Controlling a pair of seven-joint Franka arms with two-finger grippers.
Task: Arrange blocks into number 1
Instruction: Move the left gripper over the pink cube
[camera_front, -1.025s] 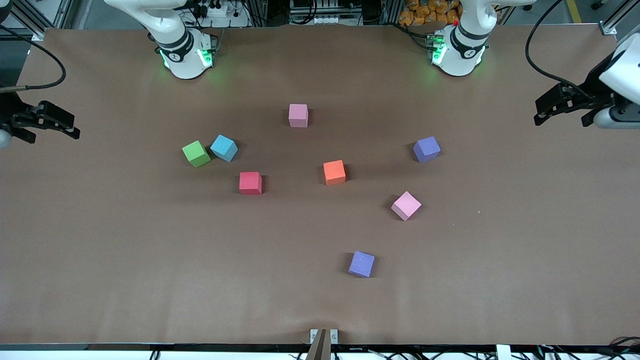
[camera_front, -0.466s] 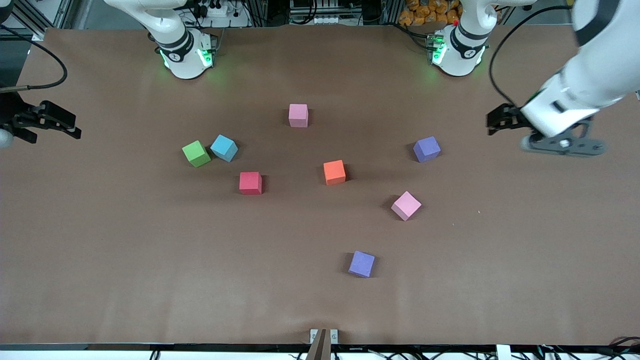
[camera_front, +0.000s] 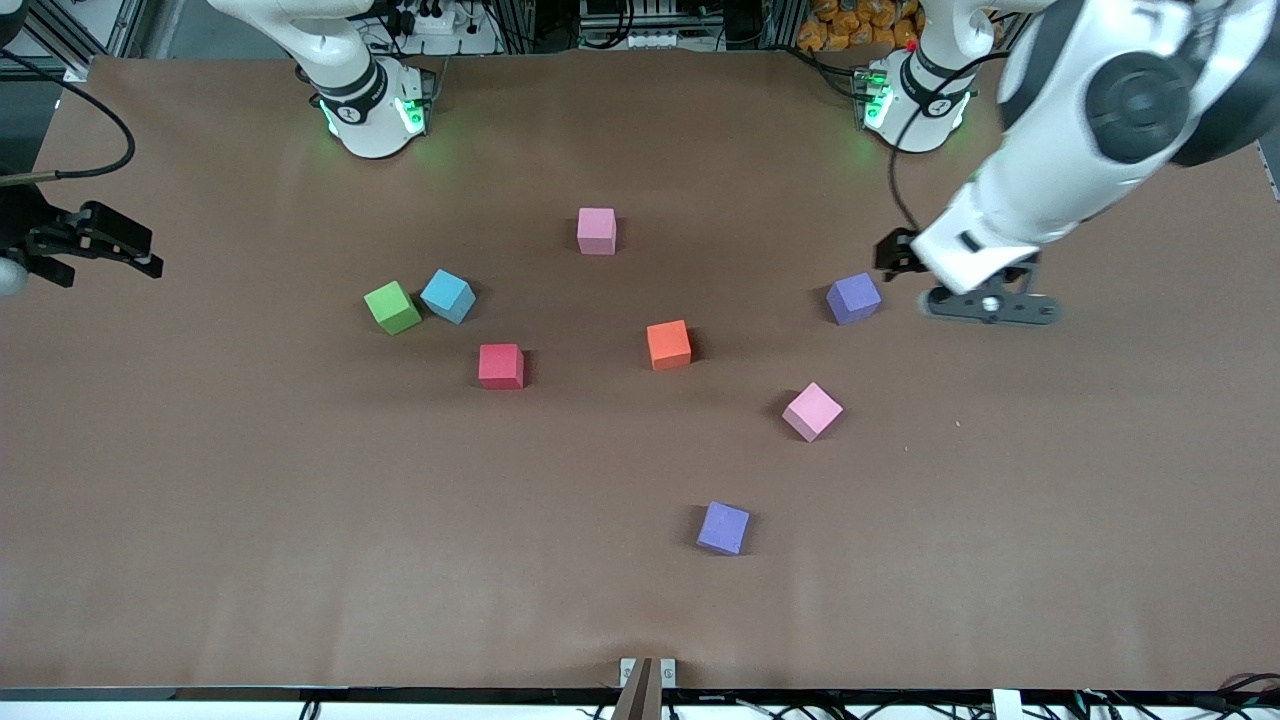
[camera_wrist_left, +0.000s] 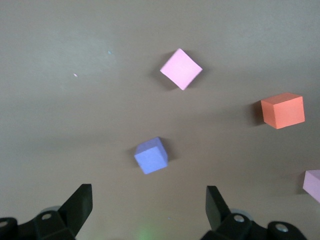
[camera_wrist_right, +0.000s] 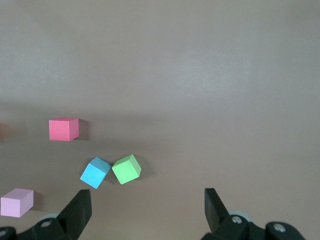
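- Blocks: all eight lie scattered about the middle of the table (camera_front: 200, 520), none lined up, so I judge the figure 1 not yet begun and every placement still to do.
- Table room: a broad bare stretch lies nearer the front camera than most of the cubes, and wide margins run toward both arms' ends; no cube sits close to a table edge.
- Left gripper (camera_wrist_left: 147, 205): up in the air over the table just beside the purple cube (camera_front: 853, 298), toward the left arm's end; fingers spread wide, holding nothing.
- Right gripper (camera_wrist_right: 146, 205): waiting at the right arm's end of the table, fingers spread wide, holding nothing.
- Pink block (camera_front: 596, 230): farthest from the front camera, standing alone.
- Orange block (camera_front: 668, 344): near the centre, apart from its neighbours.
- Second pink block (camera_front: 812, 411): turned cornerwise, nearer the camera than the orange one.
- Red block (camera_front: 500, 365): apart, toward the right arm's end.
- Light blue block (camera_front: 447, 296): touching or all but touching the green cube (camera_front: 392, 307); I judge this the tightest pick.
- Second purple cube (camera_front: 723, 527): nearest the camera, inside the open stretch.
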